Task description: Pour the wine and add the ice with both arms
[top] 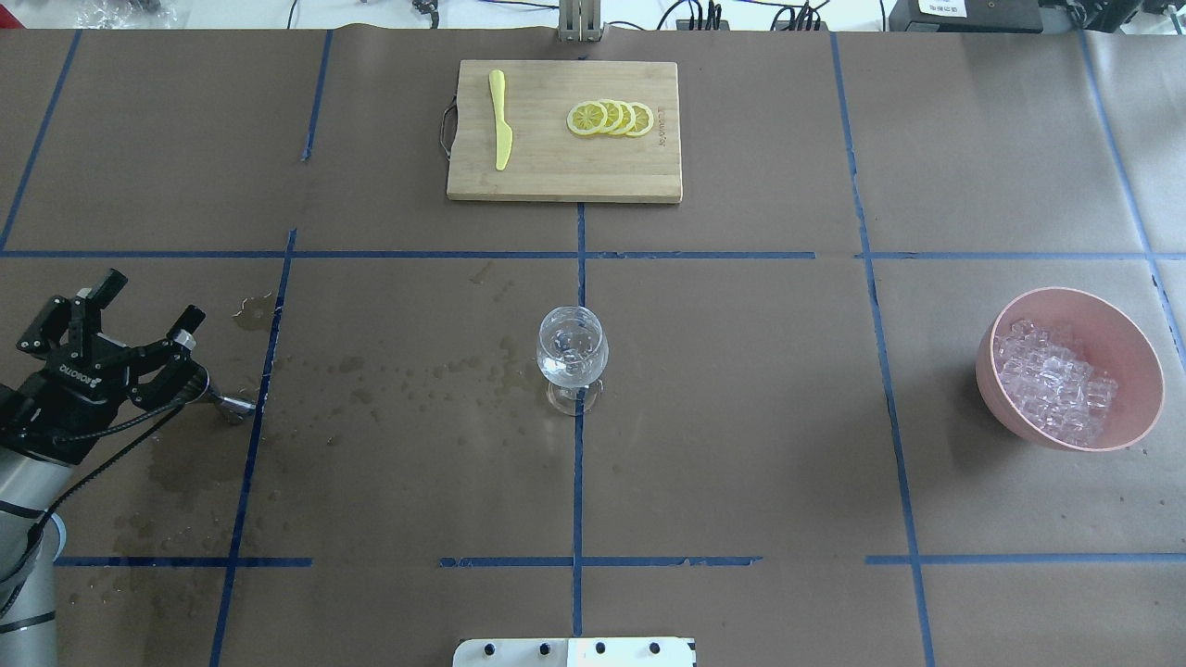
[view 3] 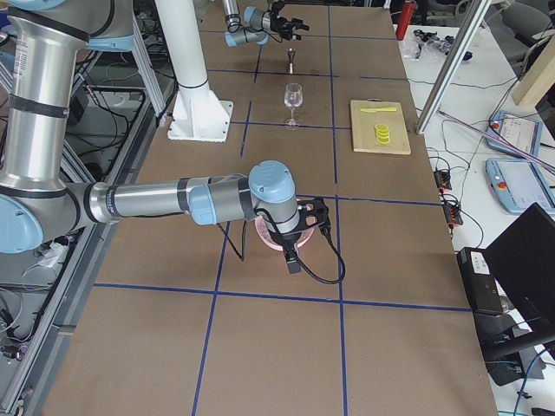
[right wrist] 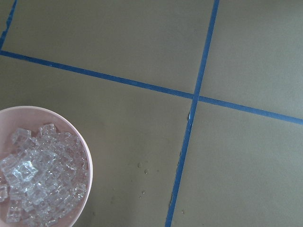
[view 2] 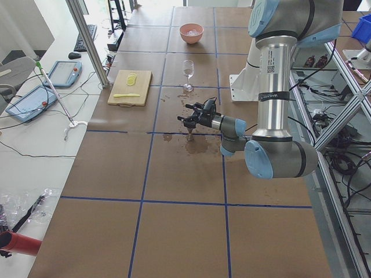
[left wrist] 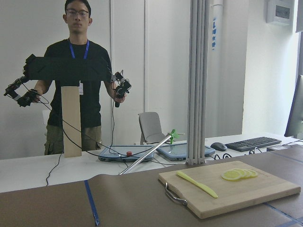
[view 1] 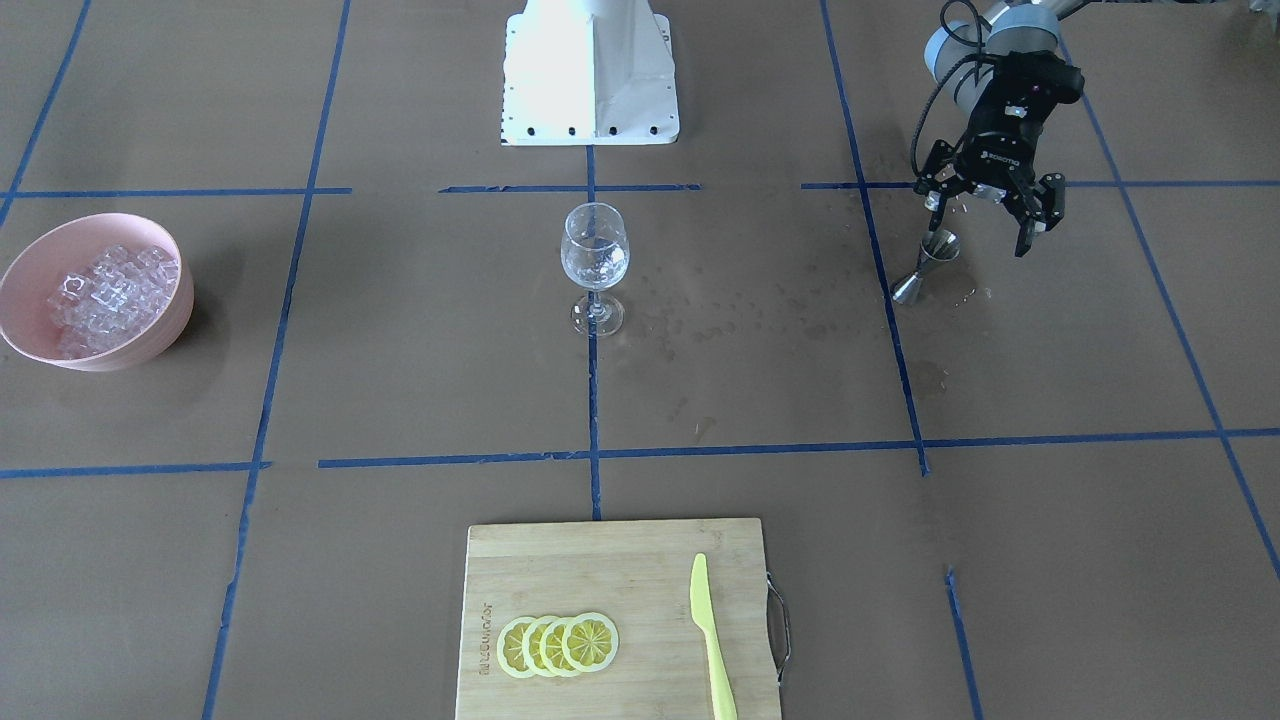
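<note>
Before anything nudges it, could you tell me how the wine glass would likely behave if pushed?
The wine glass probably tips easily: its bowl sits high on a thin stem over a small foot. Being clear glass, it likely breaks if toppled.

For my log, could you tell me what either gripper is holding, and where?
Left gripper is open, holding nothing; the jigger stands free of it. Right gripper: open, holding nothing, above the pink bowl.

pink bowl (right wrist: 89,172) cut by frame edge, right gripper (view 3: 293,263) jaws open
</note>
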Tool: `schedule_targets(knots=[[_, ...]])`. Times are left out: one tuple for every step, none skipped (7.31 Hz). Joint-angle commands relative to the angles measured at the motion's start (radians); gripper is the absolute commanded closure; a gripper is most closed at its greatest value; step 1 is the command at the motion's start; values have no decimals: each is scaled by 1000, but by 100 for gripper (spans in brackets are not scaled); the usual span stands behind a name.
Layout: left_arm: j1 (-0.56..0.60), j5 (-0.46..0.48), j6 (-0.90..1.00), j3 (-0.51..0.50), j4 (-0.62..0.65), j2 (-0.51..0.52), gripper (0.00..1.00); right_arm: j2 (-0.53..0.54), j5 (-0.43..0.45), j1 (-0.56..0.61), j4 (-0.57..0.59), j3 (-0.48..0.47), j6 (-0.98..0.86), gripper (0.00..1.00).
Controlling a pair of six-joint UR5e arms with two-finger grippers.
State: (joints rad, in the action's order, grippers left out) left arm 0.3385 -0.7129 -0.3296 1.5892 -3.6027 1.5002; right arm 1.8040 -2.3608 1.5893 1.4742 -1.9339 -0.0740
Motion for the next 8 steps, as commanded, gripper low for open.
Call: schedule_targets(knots=[[275, -312, -5, 2, 173, 6, 0, 2, 0, 0, 0, 4, -1, 0], [415, -473, -5, 3, 323, 21, 0, 3, 0, 0, 0, 4, -3, 0], [532, -632, 1, 8, 487, 38, 0, 5, 0, 1, 0, 4, -3, 0], [635, -790, 15, 18, 686, 73, 0, 9, 0, 1, 0, 3, -3, 0], [754, -956, 52, 49, 889, 122, 0, 11, 0, 0, 0, 3, -4, 0], [898, -1125, 90, 52, 1086, 188, 0, 12, 0, 1, 0, 3, -6, 0], [1010, -1265, 130, 49, 1278, 254, 0, 12, 0, 1, 0, 3, -6, 0], [1080, -1292, 229, 48, 1358, 256, 0, 17, 0, 1, 0, 1, -7, 0]])
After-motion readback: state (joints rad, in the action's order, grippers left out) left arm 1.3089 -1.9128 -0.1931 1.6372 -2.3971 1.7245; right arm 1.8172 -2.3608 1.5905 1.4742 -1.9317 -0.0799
